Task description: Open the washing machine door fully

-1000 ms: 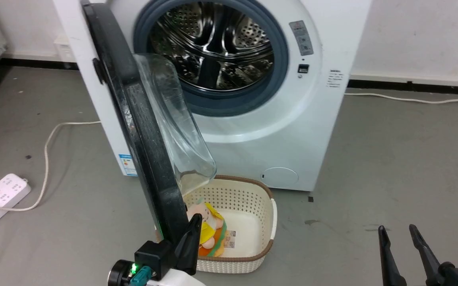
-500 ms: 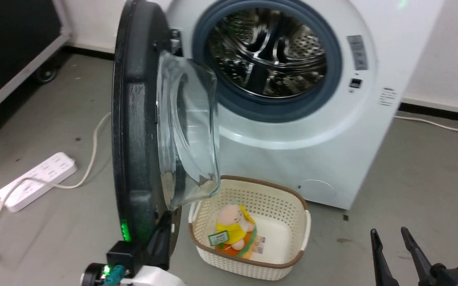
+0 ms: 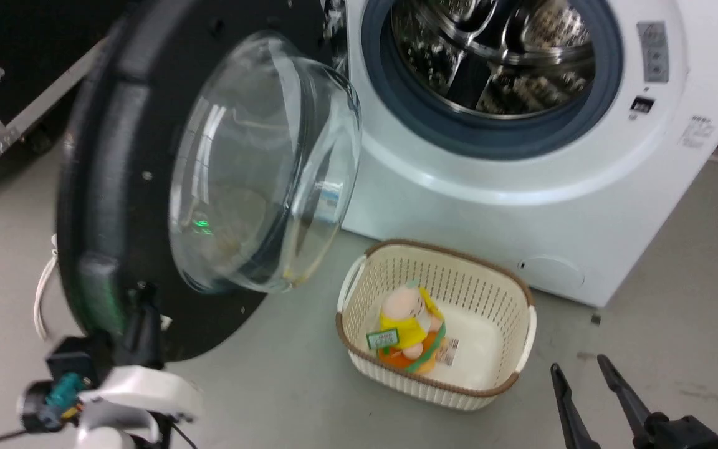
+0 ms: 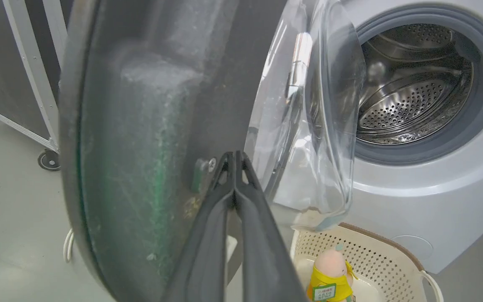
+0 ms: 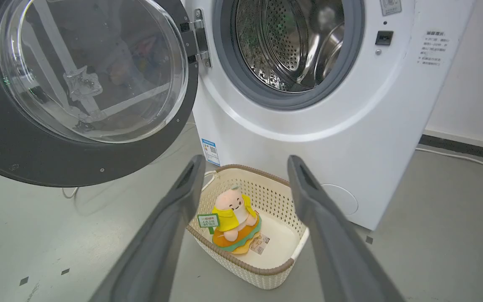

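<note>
At the near left, the left gripper point(image 3: 141, 293) is clenched shut on nothing, its tips against the inner face of the washing machine door point(image 3: 103, 187) near its lower rim. The door stands swung wide, out to the left of the washing machine point(image 3: 521, 206). A basket point(image 3: 359, 293) holding a plush toy point(image 3: 406, 318) sits before the machine. At the near right, the right gripper point(image 3: 578, 365) hangs released, empty.
</note>
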Motion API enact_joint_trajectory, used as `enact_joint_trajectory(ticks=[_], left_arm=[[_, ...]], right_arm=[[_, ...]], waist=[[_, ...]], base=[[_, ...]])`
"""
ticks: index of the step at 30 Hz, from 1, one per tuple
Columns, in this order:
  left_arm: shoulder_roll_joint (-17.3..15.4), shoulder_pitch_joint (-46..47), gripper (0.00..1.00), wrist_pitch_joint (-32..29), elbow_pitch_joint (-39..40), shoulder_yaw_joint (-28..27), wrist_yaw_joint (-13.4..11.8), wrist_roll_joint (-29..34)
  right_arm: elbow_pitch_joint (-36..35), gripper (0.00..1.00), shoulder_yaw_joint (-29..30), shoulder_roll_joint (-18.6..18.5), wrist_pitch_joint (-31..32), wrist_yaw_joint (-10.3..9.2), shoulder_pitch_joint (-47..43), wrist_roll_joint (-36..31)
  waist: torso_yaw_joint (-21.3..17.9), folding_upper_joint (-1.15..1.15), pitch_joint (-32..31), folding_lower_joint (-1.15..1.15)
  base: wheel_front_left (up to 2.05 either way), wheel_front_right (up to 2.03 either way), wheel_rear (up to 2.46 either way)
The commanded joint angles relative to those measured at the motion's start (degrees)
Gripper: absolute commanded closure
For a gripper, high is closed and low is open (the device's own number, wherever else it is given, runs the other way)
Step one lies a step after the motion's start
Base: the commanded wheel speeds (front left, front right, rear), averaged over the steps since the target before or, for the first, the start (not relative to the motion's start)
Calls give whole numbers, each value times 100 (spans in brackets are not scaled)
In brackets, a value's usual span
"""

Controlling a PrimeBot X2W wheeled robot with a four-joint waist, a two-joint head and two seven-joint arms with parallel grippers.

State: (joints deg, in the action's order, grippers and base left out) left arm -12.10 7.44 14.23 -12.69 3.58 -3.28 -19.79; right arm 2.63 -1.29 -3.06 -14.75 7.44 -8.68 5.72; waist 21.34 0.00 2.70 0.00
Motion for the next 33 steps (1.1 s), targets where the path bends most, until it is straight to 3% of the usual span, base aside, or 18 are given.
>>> enact_joint_trajectory(ticks=[1, 19, 24, 28, 33], left_arm=[[-70, 111, 100, 30, -33, -48, 25, -1], [-1172, 1473, 100, -24, -1404, -1024, -45, -357], [-1224, 1586, 100, 36, -1668, -1134, 6, -399], [-1031, 1506, 100, 71, -1561, -1116, 266, -389], [-669, 1083, 100, 75, -843, -1022, 389, -85]], right_arm=[[-31, 0, 2, 0, -25, 5, 138, -41], [-207, 0, 152, -392, -25, 5, 542, -135], [-189, 0, 185, -407, -25, 5, 569, -132], [-143, 0, 263, -322, -25, 5, 582, -112], [-120, 0, 458, -174, -25, 5, 574, -100]], waist=[[30, 0, 224, 0], [-207, 0, 1293, 0], [-230, 0, 1300, 0], [-256, 0, 1033, 0], [-395, 0, 602, 0]], base=[[0, 0, 0], [0, 0, 0], [0, 0, 0], [0, 0, 0], [0, 0, 0]])
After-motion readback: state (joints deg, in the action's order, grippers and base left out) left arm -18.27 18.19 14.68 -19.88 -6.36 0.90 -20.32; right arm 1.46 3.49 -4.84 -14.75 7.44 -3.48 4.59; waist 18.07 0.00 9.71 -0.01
